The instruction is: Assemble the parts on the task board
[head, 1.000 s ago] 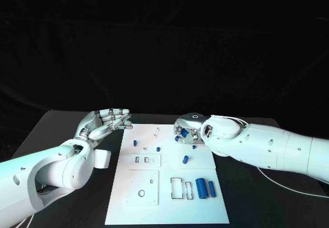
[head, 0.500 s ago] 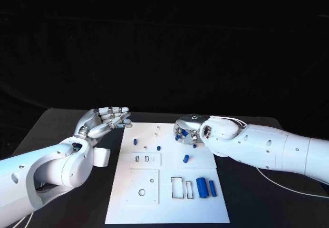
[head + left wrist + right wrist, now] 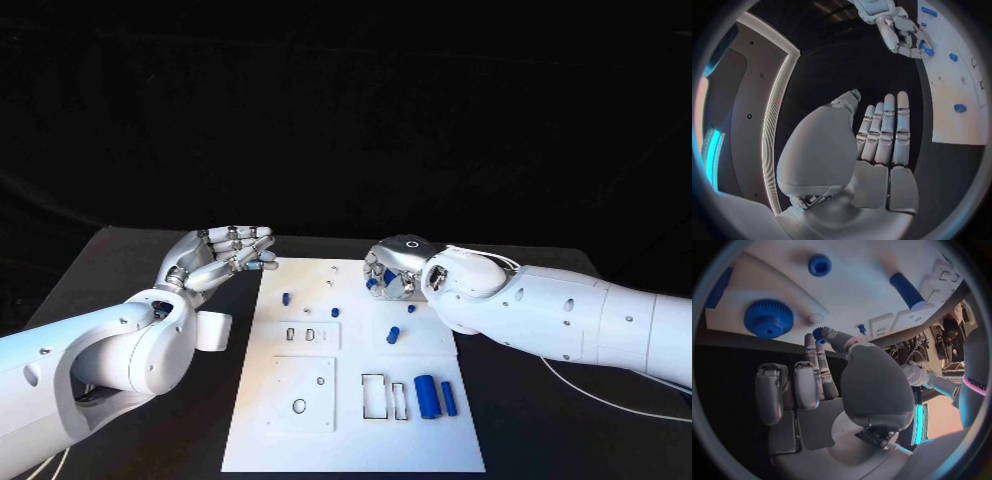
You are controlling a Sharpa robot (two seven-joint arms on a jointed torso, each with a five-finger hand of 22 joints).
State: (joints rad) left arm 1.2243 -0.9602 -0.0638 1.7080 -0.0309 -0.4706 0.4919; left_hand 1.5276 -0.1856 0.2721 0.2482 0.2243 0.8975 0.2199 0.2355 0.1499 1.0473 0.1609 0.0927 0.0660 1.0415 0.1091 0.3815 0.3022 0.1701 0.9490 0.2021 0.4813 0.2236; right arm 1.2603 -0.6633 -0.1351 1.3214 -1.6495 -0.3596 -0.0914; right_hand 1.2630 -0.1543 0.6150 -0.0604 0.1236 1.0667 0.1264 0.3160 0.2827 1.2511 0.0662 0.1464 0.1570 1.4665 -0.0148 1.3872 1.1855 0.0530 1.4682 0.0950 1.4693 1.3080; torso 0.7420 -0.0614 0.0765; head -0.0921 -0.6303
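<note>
— Where does the flat rectangular task board (image 3: pixel 361 400) sit?
— In the middle of the table (image 3: pixel 87 270), running from the near edge toward the far side. The left hand (image 3: pixel 224 255) hovers just off its far left corner; the right hand (image 3: pixel 392 275) is over its far right corner.

— And the parts?
— A small peg (image 3: pixel 287 298) lies near the far left of the board, with another peg (image 3: pixel 335 312) to its right. A short cylinder (image 3: pixel 391 334) lies right of centre. Near the front right, a thick cylinder (image 3: pixel 427 395) lies beside a slimmer rod (image 3: pixel 449 398), just right of two slots.

— Anything under the right hand?
— A toothed gear (image 3: pixel 768 318) lies on the board beyond its fingers.
</note>
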